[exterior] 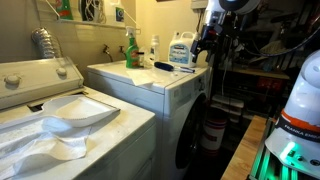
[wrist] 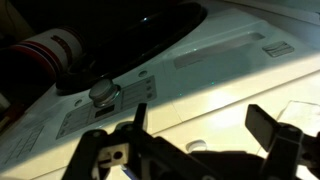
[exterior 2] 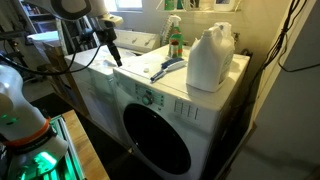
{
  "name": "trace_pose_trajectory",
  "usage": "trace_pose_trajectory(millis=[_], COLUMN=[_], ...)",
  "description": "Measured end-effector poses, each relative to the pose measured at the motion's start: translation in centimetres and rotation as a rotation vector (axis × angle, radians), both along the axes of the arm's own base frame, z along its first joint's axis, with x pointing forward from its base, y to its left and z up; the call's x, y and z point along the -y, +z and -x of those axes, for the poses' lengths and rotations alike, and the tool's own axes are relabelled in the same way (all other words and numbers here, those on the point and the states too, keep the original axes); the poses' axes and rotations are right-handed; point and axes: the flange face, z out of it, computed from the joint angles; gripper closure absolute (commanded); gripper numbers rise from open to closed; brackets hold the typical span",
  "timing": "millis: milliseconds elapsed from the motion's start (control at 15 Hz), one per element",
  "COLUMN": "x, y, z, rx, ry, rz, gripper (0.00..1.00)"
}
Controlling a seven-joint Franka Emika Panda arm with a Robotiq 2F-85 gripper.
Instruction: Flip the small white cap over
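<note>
The small white cap (wrist: 195,146) lies on the white top of the front-loading machine (wrist: 220,80). In the wrist view it sits low between my fingers and is partly in their shadow. My gripper (wrist: 200,128) is open and empty, hovering some way above the machine's top. In both exterior views the gripper (exterior: 205,45) (exterior 2: 112,48) hangs over the machine's top near its control-panel edge. The cap is too small to make out in those views.
A white jug (exterior 2: 210,58), a green spray bottle (exterior 2: 174,40) and a blue-handled brush (exterior 2: 165,68) stand on the machine top. A round knob (wrist: 103,91) sits on the control panel. White cloth (exterior: 60,125) lies on the neighbouring top-loader.
</note>
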Motion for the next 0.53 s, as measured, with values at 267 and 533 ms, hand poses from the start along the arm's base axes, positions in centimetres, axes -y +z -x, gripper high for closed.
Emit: trace_pose_trajectory(millis=[267,533], x=[-0.4,-1.0], y=[-1.1,-1.4], z=[-4.6,-9.7], rx=[-0.053,-0.065], ry=[0.026,0.052], rz=[-0.003,-0.025], gripper=[0.0,0.0])
